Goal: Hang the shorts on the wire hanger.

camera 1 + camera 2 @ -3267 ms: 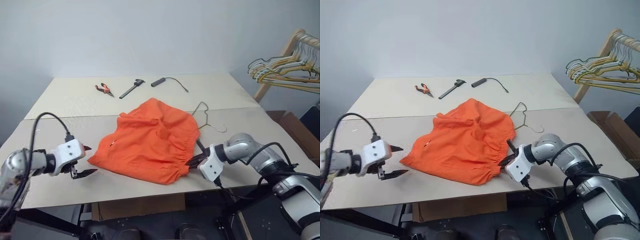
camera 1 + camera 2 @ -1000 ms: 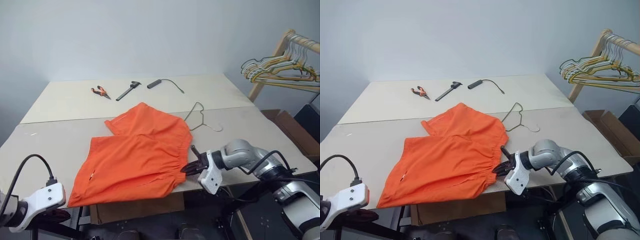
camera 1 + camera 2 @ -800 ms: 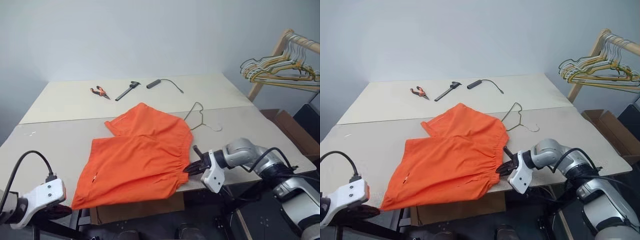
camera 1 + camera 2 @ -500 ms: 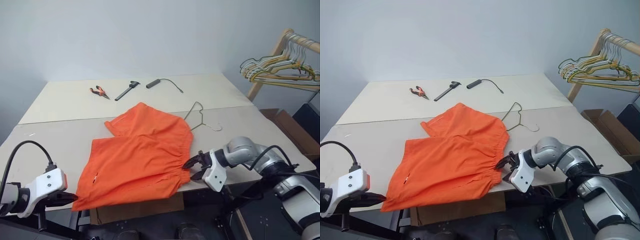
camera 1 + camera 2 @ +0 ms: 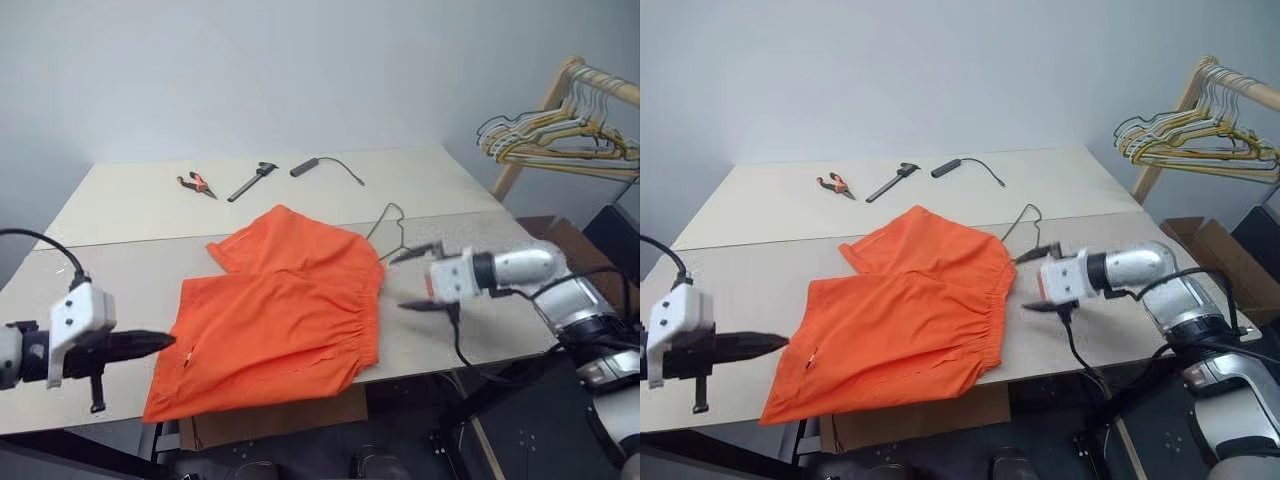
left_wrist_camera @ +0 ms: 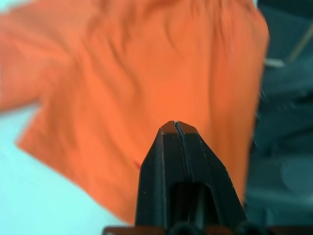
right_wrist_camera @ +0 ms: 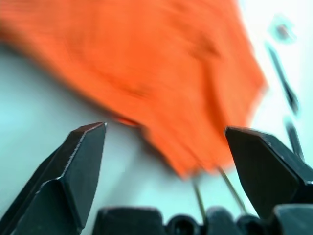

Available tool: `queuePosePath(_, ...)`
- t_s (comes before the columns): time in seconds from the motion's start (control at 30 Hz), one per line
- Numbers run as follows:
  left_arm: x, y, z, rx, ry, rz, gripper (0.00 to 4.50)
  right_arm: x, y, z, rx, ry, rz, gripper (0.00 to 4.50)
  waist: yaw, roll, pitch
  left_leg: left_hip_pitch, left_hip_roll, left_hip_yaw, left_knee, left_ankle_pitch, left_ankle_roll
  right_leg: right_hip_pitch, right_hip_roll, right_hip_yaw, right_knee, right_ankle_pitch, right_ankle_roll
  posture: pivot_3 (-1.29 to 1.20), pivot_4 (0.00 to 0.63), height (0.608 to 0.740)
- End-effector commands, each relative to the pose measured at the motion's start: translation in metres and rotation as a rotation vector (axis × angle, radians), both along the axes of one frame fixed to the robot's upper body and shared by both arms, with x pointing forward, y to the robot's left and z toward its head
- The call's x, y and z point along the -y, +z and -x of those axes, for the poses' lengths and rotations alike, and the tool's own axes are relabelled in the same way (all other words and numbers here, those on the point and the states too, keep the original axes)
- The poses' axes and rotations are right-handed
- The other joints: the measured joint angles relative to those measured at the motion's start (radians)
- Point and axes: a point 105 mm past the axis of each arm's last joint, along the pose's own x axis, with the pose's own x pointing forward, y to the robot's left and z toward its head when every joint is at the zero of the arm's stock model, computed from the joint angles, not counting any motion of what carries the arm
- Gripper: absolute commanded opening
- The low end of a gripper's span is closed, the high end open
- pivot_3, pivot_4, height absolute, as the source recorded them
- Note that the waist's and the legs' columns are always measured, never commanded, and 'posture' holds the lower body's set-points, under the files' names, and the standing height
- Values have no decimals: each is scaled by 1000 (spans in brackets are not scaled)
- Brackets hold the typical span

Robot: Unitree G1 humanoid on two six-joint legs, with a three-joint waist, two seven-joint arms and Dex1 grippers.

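Orange shorts (image 5: 282, 308) lie flat on the counter (image 5: 120, 270), between our grippers; left gripper (image 5: 160, 342) clenched, empty, at the leg hem; right gripper (image 5: 418, 276) released beside the waistband; wire hanger (image 5: 395, 226) just beyond it; we judge fetching the hanger comes next.

A bare lab: plain work table (image 5: 120, 200), pliers (image 5: 192, 183), wooden hanger rack (image 5: 560, 90)

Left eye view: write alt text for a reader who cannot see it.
Orange shorts lie flat on a table, partly covering a wire hanger. The open right gripper hovers beside the waistband; the shut left gripper points at a leg hem.
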Motion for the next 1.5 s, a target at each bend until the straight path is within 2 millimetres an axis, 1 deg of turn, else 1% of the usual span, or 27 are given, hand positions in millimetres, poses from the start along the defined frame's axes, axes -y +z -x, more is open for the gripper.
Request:
queuePosePath(0.03, 18, 8, -11, 72, -30, 27, 0, 18, 20, -42, -40, -375, -136, 4464, -2, 0, 0, 0, 0, 0, 0, 0, 0, 0, 0, 0, 0, 0, 0, 30, 0, 740)
queuePosePath(0.1, 28, 10, -17, 93, -41, 58, 0, 22, 15, -52, -185, -515, -255, 4464, 0, 0, 0, -1, -1, 0, 0, 0, 0, -1, 1, 0, 0, 1, 1, 28, 0, 740)
queuePosePath(0.17, 40, 15, -21, 98, -68, 114, 0, 26, 8, -58, -288, -619, -339, 4464, 2, 0, 0, -2, -1, 0, 0, 0, 0, -1, 1, 0, -1, 1, 1, 24, 0, 740)
queuePosePath(0.23, 50, 19, -19, 92, -119, 151, 0, 32, -2, -61, -313, -680, -341, 4464, 6, 0, 0, -3, -2, 0, 0, 0, -1, -1, 1, -1, -1, 1, 1, 22, 0, 740)
queuePosePath(0.3, 56, 18, -19, 89, -151, 137, 0, 38, -9, -64, -336, -728, -340, 4464, 6, 1, 0, -4, -2, 0, 0, -1, -1, -1, 1, -1, -2, 1, 2, 26, 0, 740)
queuePosePath(0.4, 58, 16, -23, 89, -155, 113, 0, 40, -11, -66, -316, -734, -322, 4464, 2, 2, 1, -4, -3, 0, 0, -1, 0, -1, 1, 0, -4, 1, 3, 33, 0, 740)
queuePosePath(0.5, 58, 20, -34, 125, -134, 100, 0, 38, 3, -64, -269, -705, -320, 4464, -3, 3, 2, -4, -3, 0, 0, -1, 0, -1, 1, 0, -4, 2, 3, 38, 0, 740)
queuePosePath(0.57, 60, 27, -47, 156, -132, 101, 0, 36, 16, -63, -244, -675, -312, 4464, -2, 3, 2, -4, -3, -1, 0, -1, 0, -1, 2, 0, -4, 2, 4, 35, 0, 740)
queuePosePath(0.63, 63, 33, -56, 171, -138, 97, 0, 35, 26, -60, -234, -658, -291, 4464, -2, 3, 2, -4, -3, -1, 0, -1, 0, -1, 2, 0, -4, 2, 4, 24, 0, 740)
queuePosePath(0.7, 66, 40, -65, 177, -165, 100, 0, 38, 36, -59, -247, -648, -271, 4464, -2, 3, 6, -4, -3, -1, 0, -1, 0, 0, 3, 0, -5, 2, 4, 4, 37, 740)
queuePosePath(0.83, 70, 48, -75, 171, -212, 107, 0, 41, 52, -58, -312, -642, -276, 4464, -11, 4, 38, -3, -3, 1, 0, -1, 0, 1, 3, 1, -9, 4, 6, -23, 112, 740)
queuePosePath(1.0, 77, 50, -89, 180, -207, 104, 0, 52, 51, -69, -352, -699, -244, 4464, -22, 3, 92, -6, -4, 1, 0, -1, 1, -1, 3, 2, -10, 5, 6, -25, 176, 740)
queuePosePath(1.1, 83, 50, -89, 173, -203, 116, 0, 58, 47, -80, -368, -779, -270, 4464, -30, 4, 118, -12, -4, 0, 1, -2, 2, -6, 3, 3, -11, 6, 6, -24, 198, 740)
queuePosePath(1.13, 84, 49, -88, 167, -207, 118, 0, 59, 45, -83, -375, -800, -283, 4464, -30, 4, 121, -15, -3, 0, 2, -2, 2, -9, 3, 3, -10, 6, 6, -23, 203, 740)
queuePosePath(1.23, 86, 46, -82, 150, -217, 128, 0, 56, 40, -89, -412, -828, -343, 4464, -33, 5, 131, -29, -3, 0, 2, -1, 1, -24, 3, 3, -8, 7, 7, -21, 210, 740)
queuePosePath(1.33, 83, 41, -77, 139, -202, 131, 0, 52, 36, -95, -409, -844, -378, 4464, -34, 6, 138, -40, -3, 0, 2, 3, -5, -35, 2, 3, -7, 8, 8, -18, 210, 740)
queuePosePath(1.5, 79, 35, -73, 127, -172, 123, 0, 53, 26, -100, -397, -898, -384, 4464, -29, 6, 151, -45, -4, 1, 5, 2, -5, -36, -1, 2, -10, 9, 11, -13, 207, 740)
